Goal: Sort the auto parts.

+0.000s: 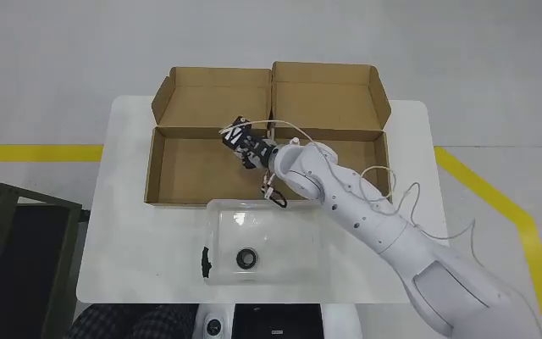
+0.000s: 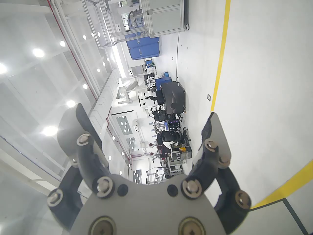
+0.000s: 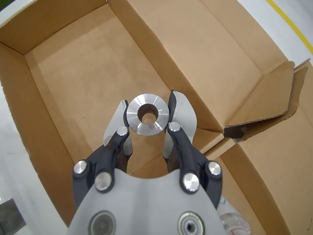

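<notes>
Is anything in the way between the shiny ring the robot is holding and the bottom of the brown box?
Nothing visible is. The right end effector is shut on the metal ring above the open cardboard box. The box floor beneath it looks like bare cardboard, with no flap or other part across it.

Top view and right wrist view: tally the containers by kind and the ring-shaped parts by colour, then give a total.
Cardboard boxes: 2
Clear bin: 1
Silver ring, in the right gripper: 1
Dark ring, in that bin: 1
Total: 5
</notes>
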